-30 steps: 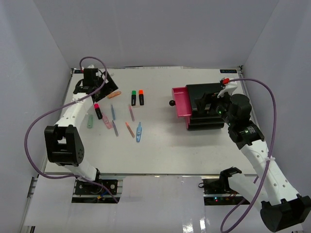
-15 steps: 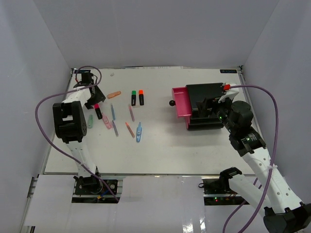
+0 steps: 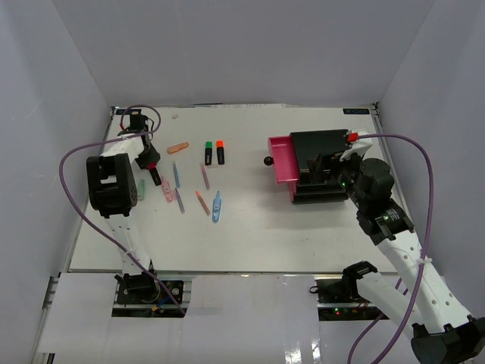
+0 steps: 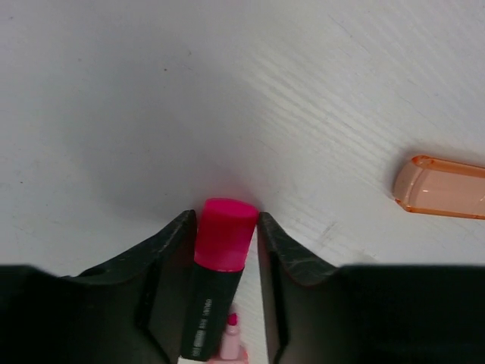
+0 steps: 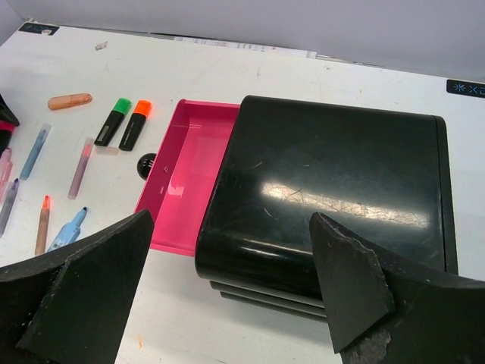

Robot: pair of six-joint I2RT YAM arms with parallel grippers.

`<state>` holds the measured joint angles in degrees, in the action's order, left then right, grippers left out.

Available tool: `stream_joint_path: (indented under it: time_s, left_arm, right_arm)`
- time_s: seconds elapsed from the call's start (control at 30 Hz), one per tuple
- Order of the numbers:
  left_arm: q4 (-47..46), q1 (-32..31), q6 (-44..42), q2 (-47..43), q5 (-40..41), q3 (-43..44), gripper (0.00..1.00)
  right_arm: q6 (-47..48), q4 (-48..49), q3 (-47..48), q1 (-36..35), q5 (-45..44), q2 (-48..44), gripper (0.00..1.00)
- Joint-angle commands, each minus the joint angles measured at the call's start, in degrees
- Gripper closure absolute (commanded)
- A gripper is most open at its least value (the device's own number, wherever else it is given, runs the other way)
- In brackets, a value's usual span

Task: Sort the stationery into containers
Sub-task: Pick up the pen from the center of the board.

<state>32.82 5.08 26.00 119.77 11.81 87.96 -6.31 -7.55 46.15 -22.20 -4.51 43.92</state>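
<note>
While the table (image 3: 250,235) leaves open room between the scattered pens (image 3: 203,176) and the black cabinet (image 5: 326,174) on its right, the left wall (image 3: 53,114) crowds its far-left corner. One pink drawer (image 5: 186,174) stands pulled out. The right gripper (image 5: 231,216) hangs above the cabinet, spread wide and empty. The left gripper (image 4: 225,218) narrowly straddles the pink-capped highlighter (image 4: 216,296) lying in that corner; whether its pads press it cannot be told. The highlighter is probably light, stiff, slick plastic, so a grip across the barrel looks best.

The white table (image 3: 250,235) carries a black cabinet (image 3: 311,142) at two o'clock, its pink drawer (image 3: 282,161) open toward nine. At ten o'clock lie scattered highlighters (image 3: 208,152) and pens (image 3: 201,202), with an orange piece (image 3: 178,148) at eleven.
</note>
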Motion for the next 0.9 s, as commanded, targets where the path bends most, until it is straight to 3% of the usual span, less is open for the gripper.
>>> stream_joint_path:
  time_s: [0.0,0.2,0.37,0.53,0.63,0.87]
  left_arm:
    - [0.3,0.1,-0.1,-0.3,1.3,1.3,0.56]
    - [0.6,0.1,0.2,-3.4,0.8,2.2,0.76]
    - [0.8,0.0,1.7,-8.7,-3.4,3.3,0.81]
    - [-0.6,-1.0,5.9,-16.4,-16.7,3.5,0.83]
    - [-3.7,-4.1,9.7,-21.1,-24.5,2.8,0.84]
    - [-14.3,-22.0,20.7,-26.7,-30.1,2.7,0.85]
  right_arm:
    - [0.7,2.7,0.1,-0.3,-0.9,0.0,0.10]
    - [0.6,2.7,0.2,-0.3,-0.9,-0.2,0.10]
    - [0.5,2.7,0.2,-0.2,-0.5,-0.4,0.10]
    - [0.4,3.0,0.2,-0.3,-0.2,-0.3,0.10]
    - [0.2,3.1,0.3,-0.3,0.4,-0.2,0.10]
    - [-0.1,2.8,0.9,-0.3,0.6,-0.4,0.10]
